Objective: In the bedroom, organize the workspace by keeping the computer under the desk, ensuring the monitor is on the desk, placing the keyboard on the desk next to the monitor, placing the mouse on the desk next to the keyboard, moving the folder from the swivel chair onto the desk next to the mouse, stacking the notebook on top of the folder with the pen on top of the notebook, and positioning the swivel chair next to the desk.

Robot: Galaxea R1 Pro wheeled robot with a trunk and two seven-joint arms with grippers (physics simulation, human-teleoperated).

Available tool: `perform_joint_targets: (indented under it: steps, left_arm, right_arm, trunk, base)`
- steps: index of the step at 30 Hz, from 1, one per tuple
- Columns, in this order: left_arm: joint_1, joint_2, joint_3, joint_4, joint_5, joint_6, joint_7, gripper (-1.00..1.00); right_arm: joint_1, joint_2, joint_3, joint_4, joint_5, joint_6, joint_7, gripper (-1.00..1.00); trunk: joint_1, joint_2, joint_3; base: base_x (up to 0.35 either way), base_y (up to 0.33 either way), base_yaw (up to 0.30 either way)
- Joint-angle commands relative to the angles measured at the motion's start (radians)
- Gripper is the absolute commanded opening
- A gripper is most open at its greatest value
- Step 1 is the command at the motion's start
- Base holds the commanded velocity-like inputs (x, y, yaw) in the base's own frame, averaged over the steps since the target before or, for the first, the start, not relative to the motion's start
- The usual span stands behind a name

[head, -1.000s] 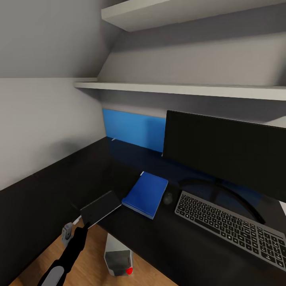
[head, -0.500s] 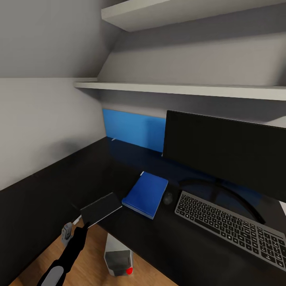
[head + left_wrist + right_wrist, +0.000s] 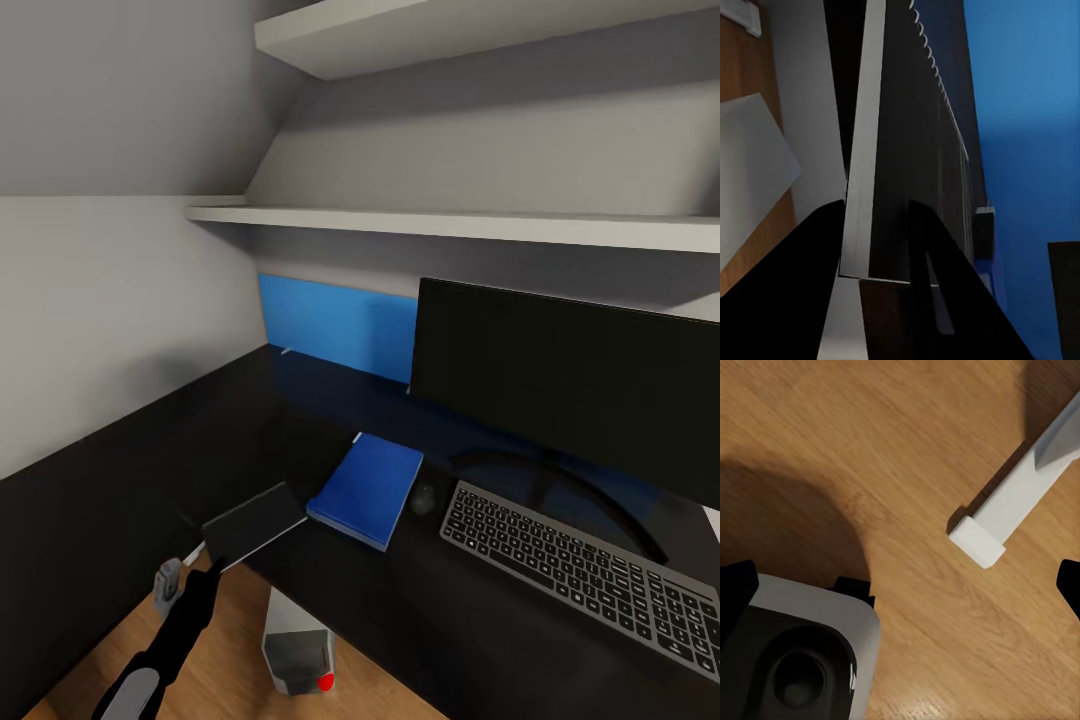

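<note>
Barely anything moved this last second: my left gripper (image 3: 200, 552) stays clamped on the notebook (image 3: 254, 520) at the surface's (image 3: 120, 470) near-left edge, just left of the folder (image 3: 366, 489), stacking still to do.

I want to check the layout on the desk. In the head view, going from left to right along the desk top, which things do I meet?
notebook → folder → mouse → keyboard
</note>
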Motion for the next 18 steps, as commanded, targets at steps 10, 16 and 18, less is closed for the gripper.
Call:
perform_joint_targets:
  steps: [10,16,18]
  left_arm:
    - [0.002,0.004,0.001,-0.047,0.009,0.012,-0.003,-1.00]
    - [0.014,0.005,0.001,-0.092,0.008,0.009,-0.003,-1.00]
    - [0.020,0.005,0.001,-0.104,0.008,0.007,-0.003,-1.00]
  right_arm:
    - [0.000,0.000,0.003,-0.001,-0.008,-0.001,0.002,1.00]
    - [0.000,0.000,0.003,0.000,-0.008,-0.001,0.002,1.00]
    - [0.000,0.000,0.003,0.000,-0.008,-0.001,0.002,1.00]
  trunk:
    - [0.000,0.000,-0.001]
    - [0.000,0.000,-0.001]
    - [0.000,0.000,-0.001]
  base:
    - [0.000,0.000,0.000]
    - [0.000,0.000,0.000]
    - [0.000,0.000,0.000]
